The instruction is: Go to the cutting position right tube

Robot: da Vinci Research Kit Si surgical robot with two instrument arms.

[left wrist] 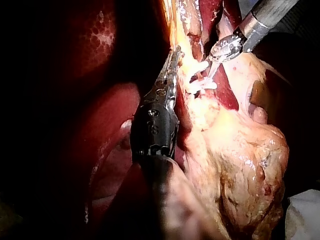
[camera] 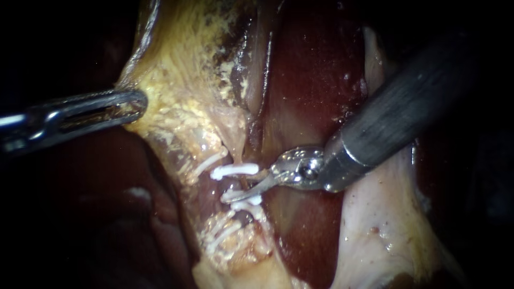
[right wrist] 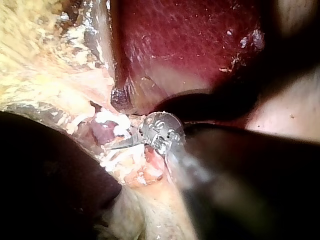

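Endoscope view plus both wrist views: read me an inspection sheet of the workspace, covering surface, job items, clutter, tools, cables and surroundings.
Surface: dark red liver, with yellowish tissue running down the middle of the endoscope view.
Job's things: white clips sit in a cluster low on the yellowish tissue; what they clamp is hard to make out.
Clutter: nothing seen.
Tools: the left instrument has its tip at the yellowish tissue's edge; the right instrument, with a thin curved tip, points in between two of the clips.
Cables: nothing seen.
Surroundings: dark; a pale cloth-like patch lies past the tissue, and I cannot tell what it is.
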